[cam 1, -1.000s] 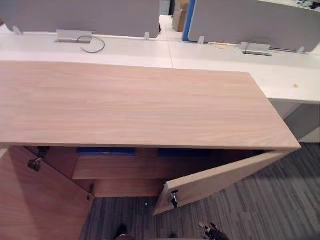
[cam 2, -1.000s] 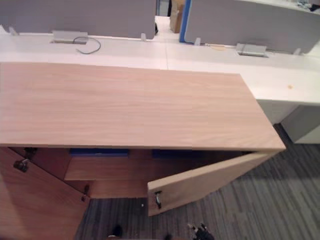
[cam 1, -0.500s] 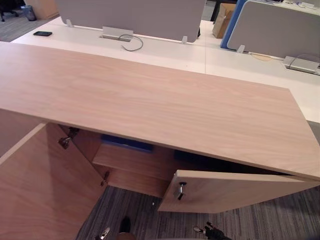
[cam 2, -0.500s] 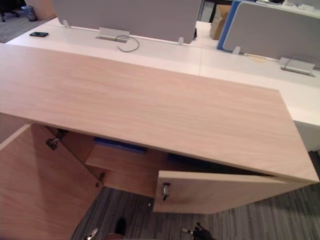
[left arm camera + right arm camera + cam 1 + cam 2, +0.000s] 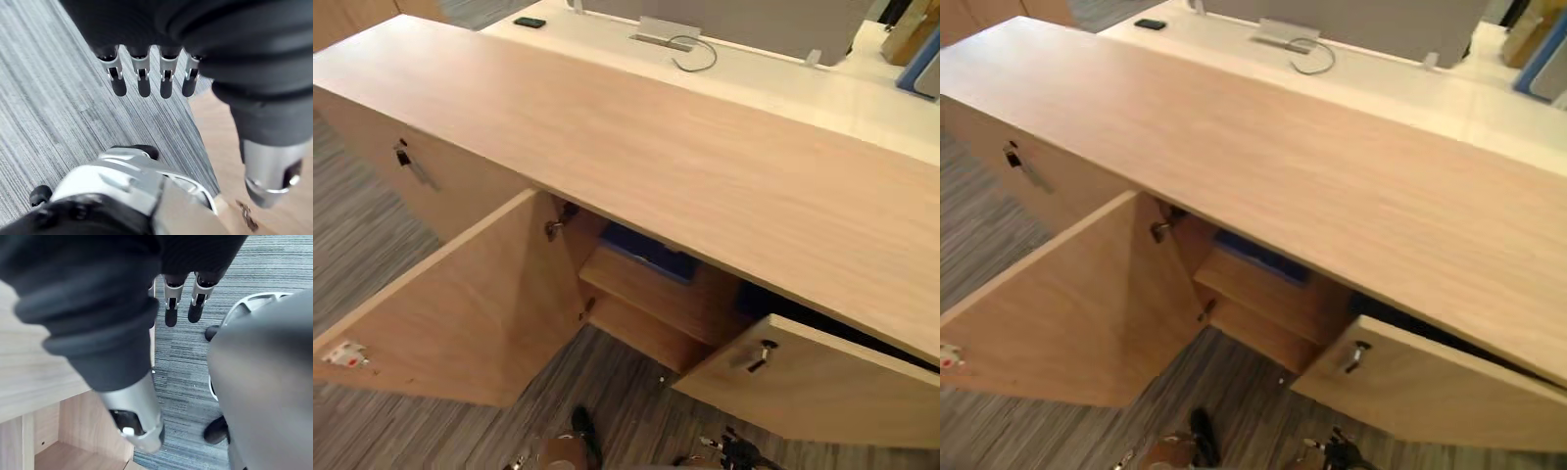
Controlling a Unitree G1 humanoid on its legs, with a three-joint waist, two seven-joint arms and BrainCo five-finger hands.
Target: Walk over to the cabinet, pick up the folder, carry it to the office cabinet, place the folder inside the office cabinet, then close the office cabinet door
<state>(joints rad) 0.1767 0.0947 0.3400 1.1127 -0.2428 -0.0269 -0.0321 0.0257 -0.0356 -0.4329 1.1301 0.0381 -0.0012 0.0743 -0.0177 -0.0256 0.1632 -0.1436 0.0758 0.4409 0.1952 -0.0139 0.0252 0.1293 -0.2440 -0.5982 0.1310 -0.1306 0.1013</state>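
Blue card of the folder point(image 5: 651, 257) is seen lying flat on the upper shelf point(image 5: 641, 294) inside the office cabinet point(image 5: 705, 147), tucked under the pale wood top, with its long axis apparently laid along the cabinet's length. The placing is therefore judged done, and only the doors are left to shut.

The left door point(image 5: 460, 313) is swung wide, its free edge thrown out to the near left over the grey striped carpet point(image 5: 372, 235). The right door point(image 5: 822, 392) is only ajar, with a key point(image 5: 759, 355) set in its face.

The left hand point(image 5: 143, 81) is hung low over the carpet, fingers straight and slack, with nothing held; a wood panel is glimpsed just beside it. The right hand point(image 5: 172, 308) is likewise carried empty, fingers extended downward, near the cabinet's front. The folder is thus placed far of both hands, and neither is needed for it.

The wide door is judged to be the left hand's work, since it lies on that side. Its inner face is turned towards the robot, so the free edge would have to be reached round and pushed to the far right.

Beyond the cabinet a white bench point(image 5: 822, 88) is set, with a cable point(image 5: 690, 54) and a dark phone point(image 5: 530, 22) on it.
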